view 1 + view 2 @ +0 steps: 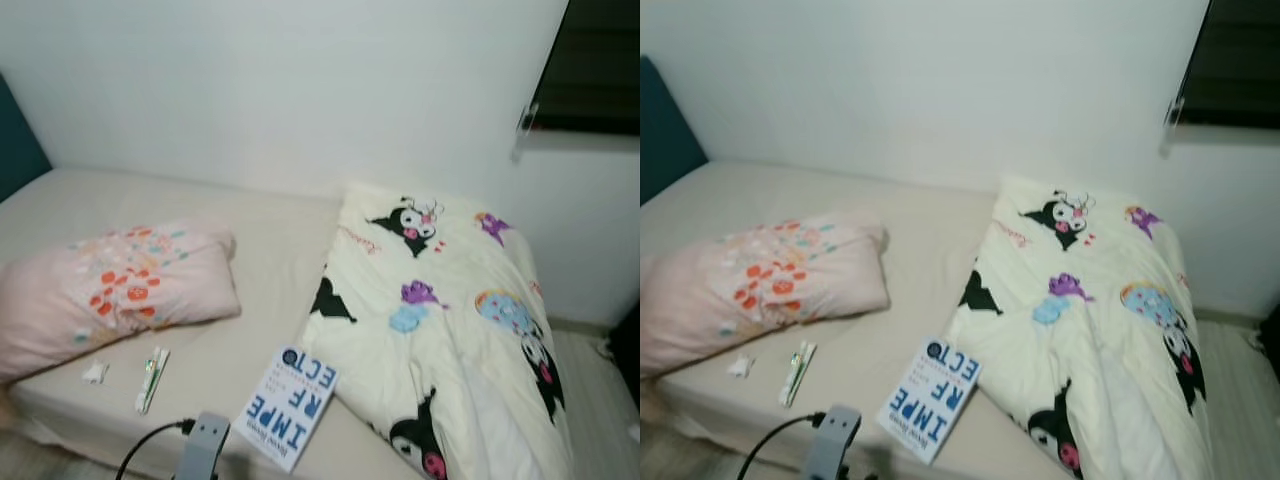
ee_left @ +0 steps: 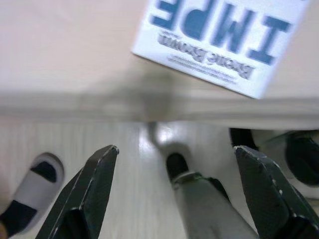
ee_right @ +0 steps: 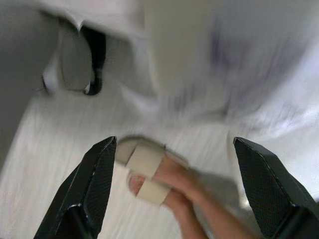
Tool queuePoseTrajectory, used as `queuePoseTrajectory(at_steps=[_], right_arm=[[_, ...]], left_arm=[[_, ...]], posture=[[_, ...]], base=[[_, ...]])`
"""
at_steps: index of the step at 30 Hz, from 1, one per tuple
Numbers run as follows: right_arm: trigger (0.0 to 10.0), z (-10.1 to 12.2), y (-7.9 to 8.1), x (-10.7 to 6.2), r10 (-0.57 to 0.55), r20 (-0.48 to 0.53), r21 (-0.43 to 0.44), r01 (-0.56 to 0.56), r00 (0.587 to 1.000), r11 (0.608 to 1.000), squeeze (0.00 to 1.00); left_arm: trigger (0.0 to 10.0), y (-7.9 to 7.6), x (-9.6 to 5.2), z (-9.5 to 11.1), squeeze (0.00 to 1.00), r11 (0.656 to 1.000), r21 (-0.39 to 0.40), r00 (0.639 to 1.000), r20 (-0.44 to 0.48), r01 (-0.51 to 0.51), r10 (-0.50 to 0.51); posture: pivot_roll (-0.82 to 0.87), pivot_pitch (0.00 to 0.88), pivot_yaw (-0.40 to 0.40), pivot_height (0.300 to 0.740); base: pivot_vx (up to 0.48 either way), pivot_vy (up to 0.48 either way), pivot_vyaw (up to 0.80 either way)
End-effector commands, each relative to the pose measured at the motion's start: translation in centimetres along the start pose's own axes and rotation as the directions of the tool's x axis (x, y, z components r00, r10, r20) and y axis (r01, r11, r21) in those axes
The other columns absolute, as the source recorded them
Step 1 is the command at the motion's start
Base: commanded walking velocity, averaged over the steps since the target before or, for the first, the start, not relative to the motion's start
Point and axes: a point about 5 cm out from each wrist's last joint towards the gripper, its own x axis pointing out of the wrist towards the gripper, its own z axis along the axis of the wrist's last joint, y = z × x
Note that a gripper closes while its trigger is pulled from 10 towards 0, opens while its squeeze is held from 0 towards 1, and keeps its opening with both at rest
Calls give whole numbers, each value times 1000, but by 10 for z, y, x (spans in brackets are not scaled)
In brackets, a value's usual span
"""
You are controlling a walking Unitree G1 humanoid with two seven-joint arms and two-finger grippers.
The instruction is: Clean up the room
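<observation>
- While the robot stood at the long side of the bed (image 1: pixel 270 250), the book (image 1: pixel 290 407) lay flat right at the mattress edge, so any clumsy nudge could've pushed it off onto the floor (image 2: pixel 124 189), I'd guess.
- The book was also touching the cartoon blanket (image 1: pixel 440 330), so grabbing it sloppily might've snagged fabric along with it.
- The left gripper (image 2: pixel 177 164) was wide open with nothing in it, hovering low beside the bed, with the book on the mattress just past its fingertips. Close, but not touching.
- The right gripper (image 3: pixel 174 164) was open and empty too, hanging over the floor near the draped blanket. A person's foot in a sandal (image 3: pixel 149 174) sat right between its fingers in the wrist view, so swinging that arm carelessly looked like the bigger risk to me.
- The wrist view on that side was pretty blurry, so I couldn't tell how near the foot really was.
- Other clutter on the bed: a small wrapped packet (image 1: pixel 151 379) and a crumpled white scrap (image 1: pixel 94 373) near the front edge, just beside the pink floral pillow (image 1: pixel 110 290). Both well apart from either gripper.
- Those bits looked thin and flat, probably tricky to pinch off a soft sheet.
</observation>
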Motion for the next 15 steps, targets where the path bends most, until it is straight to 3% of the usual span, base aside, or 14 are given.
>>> queuePoseTrajectory(at_steps=[1, 9, 15], right_arm=[[10000, -8, 5, 0, 13, -23, 16, -13, 1000, 1000, 0], [10000, -9, 6, 0, 12, -24, 34, -11, 1000, 999, 0], [10000, -7, 8, 0, 37, -4, 44, -37, 999, 998, 0]], left_arm=[[10000, 8, -4, -7, 0, 1000, -2, 1000, -23, 5, -5], [10000, 11, -3, 9, 0, 995, 27, 995, 23, 99, -100], [10000, 15, -4, 1, 0, 999, 27, 999, -18, 45, -44]], posture=[[15, 16, 8, 740], [15, 16, 8, 740], [19, 8, 11, 740]], base=[[0, 0, 0], [0, 0, 0], [0, 0, 0]])
